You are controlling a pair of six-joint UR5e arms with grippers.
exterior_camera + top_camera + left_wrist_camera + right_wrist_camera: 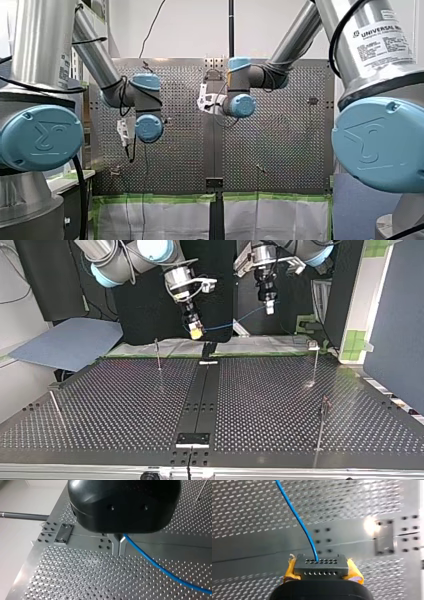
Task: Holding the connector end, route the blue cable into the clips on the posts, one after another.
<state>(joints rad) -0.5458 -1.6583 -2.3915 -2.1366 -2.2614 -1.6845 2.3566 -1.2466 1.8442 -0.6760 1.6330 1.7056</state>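
Note:
The grey connector sits between the yellow pads of my right gripper, which is shut on it. The blue cable leaves the connector's top and runs ahead over the perforated table. In the top view my right gripper hangs above the table's far edge, and the blue cable spans in the air to my left gripper. The metal fingers of my left gripper are shut on the blue cable, which trails away beside them. Both grippers are well above the table.
Thin posts stand on the perforated table: one at the far left, one at the far right, one at the near right and a leaning one at the near left. A dark centre strip divides the plate.

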